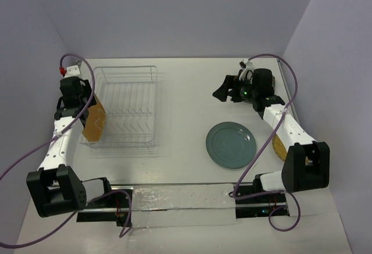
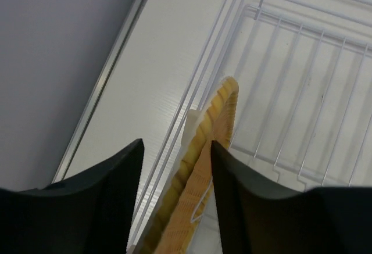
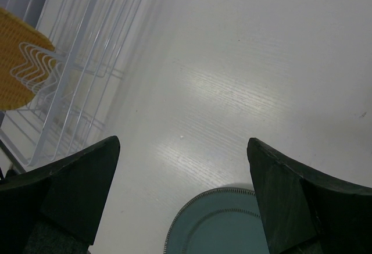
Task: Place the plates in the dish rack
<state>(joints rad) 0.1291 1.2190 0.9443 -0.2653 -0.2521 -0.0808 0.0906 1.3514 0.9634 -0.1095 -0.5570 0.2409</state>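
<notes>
My left gripper (image 1: 86,104) is closing on the woven tan plate (image 1: 93,121), which stands on edge at the left side of the white wire dish rack (image 1: 125,68). In the left wrist view the plate (image 2: 200,196) sits between my gripper's (image 2: 175,143) black fingers, over the rack's left rim (image 2: 192,100). My right gripper (image 1: 224,91) is open and empty above the table, beyond the round teal-grey plate (image 1: 231,145). The small yellow-tan plate (image 1: 279,148) lies partly hidden behind my right arm. The black square plate is out of view.
The right wrist view shows my open gripper (image 3: 183,143), the teal-grey plate (image 3: 221,228) below it, and the rack (image 3: 81,62) and woven plate (image 3: 17,56) at far left. Walls close in the table on the left, back and right.
</notes>
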